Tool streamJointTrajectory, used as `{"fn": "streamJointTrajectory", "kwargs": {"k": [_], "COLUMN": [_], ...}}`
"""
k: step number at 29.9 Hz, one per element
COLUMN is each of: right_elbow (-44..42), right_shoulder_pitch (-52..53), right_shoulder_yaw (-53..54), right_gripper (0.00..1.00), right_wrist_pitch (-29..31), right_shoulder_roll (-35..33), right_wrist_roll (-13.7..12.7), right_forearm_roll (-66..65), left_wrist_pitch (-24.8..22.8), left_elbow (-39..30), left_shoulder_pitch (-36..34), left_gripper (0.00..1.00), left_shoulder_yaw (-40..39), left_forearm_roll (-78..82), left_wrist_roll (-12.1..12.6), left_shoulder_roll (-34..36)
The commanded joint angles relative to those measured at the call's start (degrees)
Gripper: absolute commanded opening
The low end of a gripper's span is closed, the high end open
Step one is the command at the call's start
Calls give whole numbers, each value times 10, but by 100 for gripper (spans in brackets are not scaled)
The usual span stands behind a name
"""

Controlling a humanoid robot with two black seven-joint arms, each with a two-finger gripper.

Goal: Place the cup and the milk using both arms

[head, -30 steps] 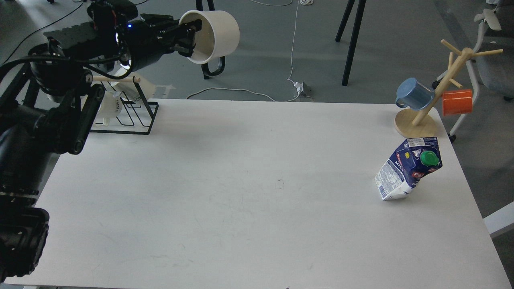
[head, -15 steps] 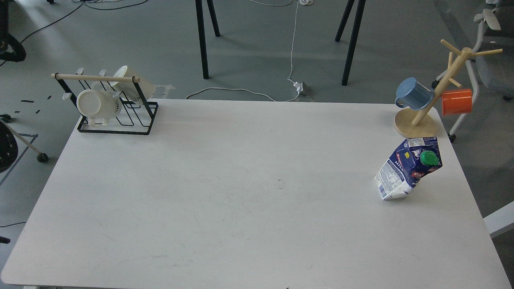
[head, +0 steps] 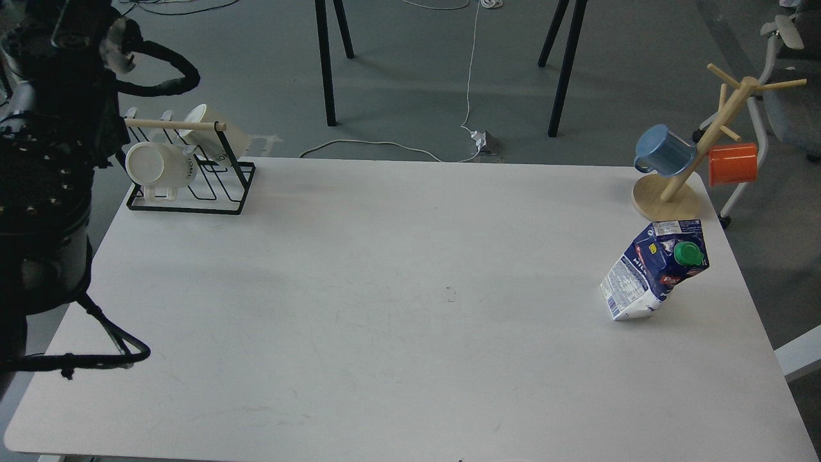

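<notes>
The blue and white milk carton [head: 654, 269] with a green cap stands tilted near the table's right edge. Two cream cups [head: 157, 165] lie in the black wire rack [head: 192, 206] at the back left corner. A blue cup [head: 664, 151] and an orange cup [head: 732, 164] hang on the wooden mug tree [head: 667, 199] at the back right. My left arm [head: 51, 147] is a dark mass along the left edge, beside the rack. Its far end [head: 90, 32] is dark and its fingers cannot be told apart. No cup shows in it. My right arm is out of view.
The white table [head: 385, 308] fills most of the view. A cable loop [head: 96, 359] from my left arm hangs over the table's front left corner. Stand legs and floor cables lie behind the table. A chair [head: 789, 96] stands at the far right.
One second ago my left gripper held a cream cup high at the back left. Half a second ago only a bit of the arm showed, at the top left edge. Now the arm stands at the left edge with no cup seen in it.
</notes>
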Motion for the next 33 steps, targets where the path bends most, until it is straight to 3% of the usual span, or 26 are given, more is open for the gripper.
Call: {"fn": "streamJointTrajectory", "kwargs": {"k": [1,8,14,21,28,33], "right_elbow": [-17,-29,-30,-39,-51,-51], "right_shoulder_pitch": [1,0,-1,0,-3,-4], "right_shoulder_yaw": [1,-3,-2,-2,-2,-3], "right_gripper": [100,100,100,100,100,100], "right_wrist_pitch": [0,0,0,0,0,0], "right_shoulder_roll": [0,-1,0,0,0,2], "right_wrist_roll": [0,0,0,0,0,0], "right_forearm_roll": [0,0,0,0,0,0], "left_wrist_pitch": [0,0,0,0,0,0], "left_elbow": [-3,-37,-94,-96,-93,-93], "left_shoulder_pitch": [1,-31,-58,-16,-10,-13], "left_gripper": [3,4,4,5,6,6], "left_shoulder_yaw": [51,228,306,312,203,184], "left_forearm_roll": [117,183,193,202,202,202], "left_wrist_roll": [0,0,0,0,0,0], "left_shoulder_roll": [-11,-11,-11,-11,-11,12]}}
